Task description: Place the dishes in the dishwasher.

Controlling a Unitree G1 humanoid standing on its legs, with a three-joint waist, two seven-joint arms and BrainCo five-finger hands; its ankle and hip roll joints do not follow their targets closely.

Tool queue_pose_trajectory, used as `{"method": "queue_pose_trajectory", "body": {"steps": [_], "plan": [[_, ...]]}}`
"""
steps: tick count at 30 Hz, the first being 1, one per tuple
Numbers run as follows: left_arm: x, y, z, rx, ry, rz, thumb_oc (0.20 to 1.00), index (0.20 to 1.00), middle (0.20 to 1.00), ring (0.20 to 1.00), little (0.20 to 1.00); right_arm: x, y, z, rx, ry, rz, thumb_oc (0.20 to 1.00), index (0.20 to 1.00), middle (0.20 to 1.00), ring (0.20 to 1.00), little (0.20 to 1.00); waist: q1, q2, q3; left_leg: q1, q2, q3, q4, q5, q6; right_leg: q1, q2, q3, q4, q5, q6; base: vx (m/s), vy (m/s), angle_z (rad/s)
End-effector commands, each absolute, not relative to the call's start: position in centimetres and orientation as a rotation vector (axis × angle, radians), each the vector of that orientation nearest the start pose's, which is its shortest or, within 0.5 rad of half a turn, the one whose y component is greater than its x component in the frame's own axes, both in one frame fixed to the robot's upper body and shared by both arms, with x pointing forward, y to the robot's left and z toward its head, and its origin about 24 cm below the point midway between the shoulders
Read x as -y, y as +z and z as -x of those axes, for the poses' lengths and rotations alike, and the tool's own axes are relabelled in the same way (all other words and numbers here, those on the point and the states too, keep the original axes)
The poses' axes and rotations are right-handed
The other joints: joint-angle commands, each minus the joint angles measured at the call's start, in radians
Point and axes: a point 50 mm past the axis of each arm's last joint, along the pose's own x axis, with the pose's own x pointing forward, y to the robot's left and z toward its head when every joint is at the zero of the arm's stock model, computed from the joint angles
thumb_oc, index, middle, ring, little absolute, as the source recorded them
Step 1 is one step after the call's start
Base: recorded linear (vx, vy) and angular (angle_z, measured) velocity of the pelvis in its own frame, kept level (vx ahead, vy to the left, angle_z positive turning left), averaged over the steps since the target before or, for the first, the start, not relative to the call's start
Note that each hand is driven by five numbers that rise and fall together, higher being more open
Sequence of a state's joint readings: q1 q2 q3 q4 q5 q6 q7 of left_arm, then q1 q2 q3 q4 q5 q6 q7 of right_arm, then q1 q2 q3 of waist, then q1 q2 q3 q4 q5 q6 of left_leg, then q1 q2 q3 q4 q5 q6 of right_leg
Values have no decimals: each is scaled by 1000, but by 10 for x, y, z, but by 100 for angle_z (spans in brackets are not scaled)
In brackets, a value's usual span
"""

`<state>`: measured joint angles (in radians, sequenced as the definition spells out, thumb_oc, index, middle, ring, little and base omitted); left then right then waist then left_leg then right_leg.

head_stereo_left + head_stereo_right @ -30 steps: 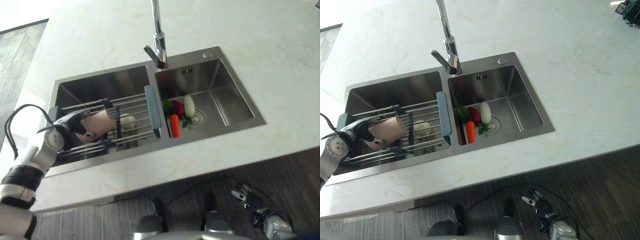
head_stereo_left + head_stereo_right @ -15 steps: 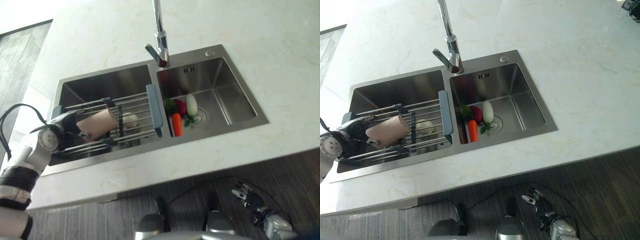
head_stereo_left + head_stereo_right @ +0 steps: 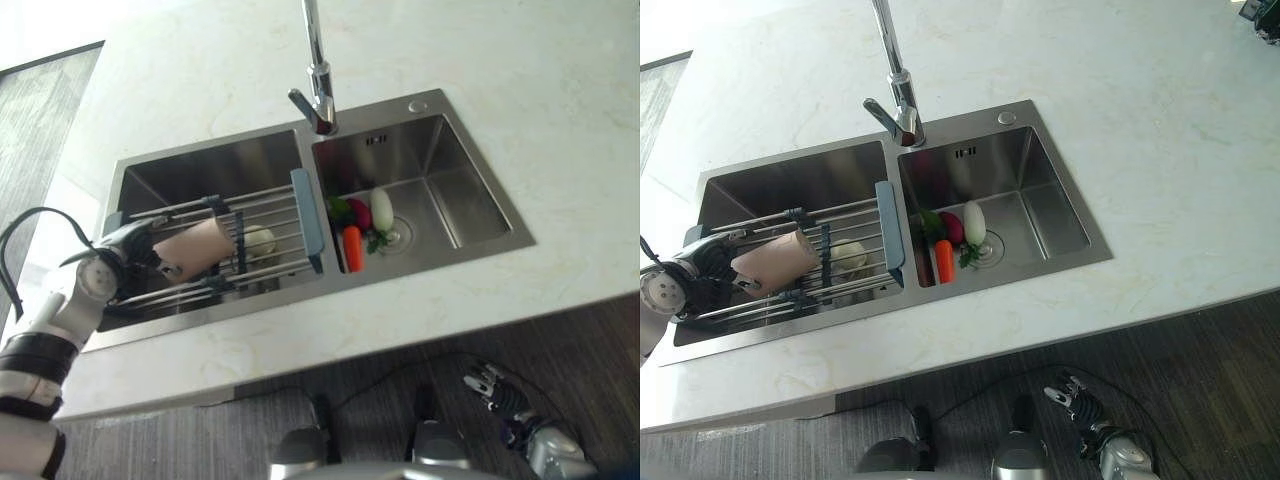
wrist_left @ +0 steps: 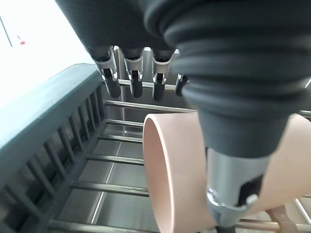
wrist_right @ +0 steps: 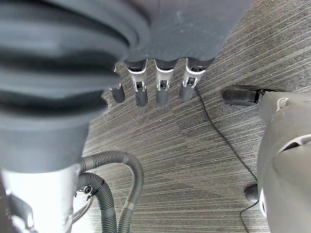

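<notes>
My left hand (image 3: 140,255) is at the open end of the pink cup (image 3: 195,249), which lies on its side across the bars of the drying rack (image 3: 262,235) over the left basin of the sink (image 3: 470,205); my thumb crosses the cup's rim while my fingers (image 4: 133,82) are out past the cup's far side, so I'm not gripping it. A pale round thing (image 3: 258,240) sits under the bars, too hidden to name. My right hand (image 3: 1077,398) hangs by the floor, fingers loose.
</notes>
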<state>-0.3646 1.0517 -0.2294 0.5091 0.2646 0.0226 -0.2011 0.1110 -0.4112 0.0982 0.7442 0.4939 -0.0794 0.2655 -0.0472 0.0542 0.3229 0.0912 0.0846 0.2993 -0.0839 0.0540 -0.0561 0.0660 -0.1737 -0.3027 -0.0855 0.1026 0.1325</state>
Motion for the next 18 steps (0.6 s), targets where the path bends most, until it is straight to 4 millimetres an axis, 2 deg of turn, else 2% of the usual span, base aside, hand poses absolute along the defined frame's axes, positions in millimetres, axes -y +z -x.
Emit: {"method": "queue_pose_trajectory", "body": {"steps": [1, 2, 3, 18], "plan": [[-364, 152, -301, -319, 58, -1319, 1000, 1000, 1000, 1000, 1000, 277, -88, -159, -649, -57, -125, 1000, 1000, 1000, 1000, 1000, 4, 5, -30, -65, -35, 41, 113, -58, 35, -56, -39, -42, 132, -46, 70, 66, 20, -3], [-364, 151, -301, -320, 56, -1319, 1000, 1000, 1000, 1000, 1000, 277, -88, -159, -650, -58, -126, 1000, 1000, 1000, 1000, 1000, 4, 6, -34, -55, -38, 27, 109, -76, 29, -47, -38, -33, 132, -61, 80, -73, -5, -4], [-363, 152, -302, -320, 54, -1315, 1000, 1000, 1000, 1000, 1000, 278, -88, -159, -649, -61, -127, 1000, 1000, 1000, 1000, 1000, 4, 6, -31, -66, -36, 40, 112, -58, 35, -57, -39, -43, 131, -45, 70, -4, 1, -5], [-353, 133, -312, -385, 15, -1238, 1000, 1000, 1000, 1000, 1000, 281, -84, -164, -624, -67, -114, 1000, 1000, 1000, 1000, 1000, -21, 12, -24, -73, -36, 38, 105, -54, 34, -78, -41, -39, 137, -41, 70, -6, 0, -1]]}}
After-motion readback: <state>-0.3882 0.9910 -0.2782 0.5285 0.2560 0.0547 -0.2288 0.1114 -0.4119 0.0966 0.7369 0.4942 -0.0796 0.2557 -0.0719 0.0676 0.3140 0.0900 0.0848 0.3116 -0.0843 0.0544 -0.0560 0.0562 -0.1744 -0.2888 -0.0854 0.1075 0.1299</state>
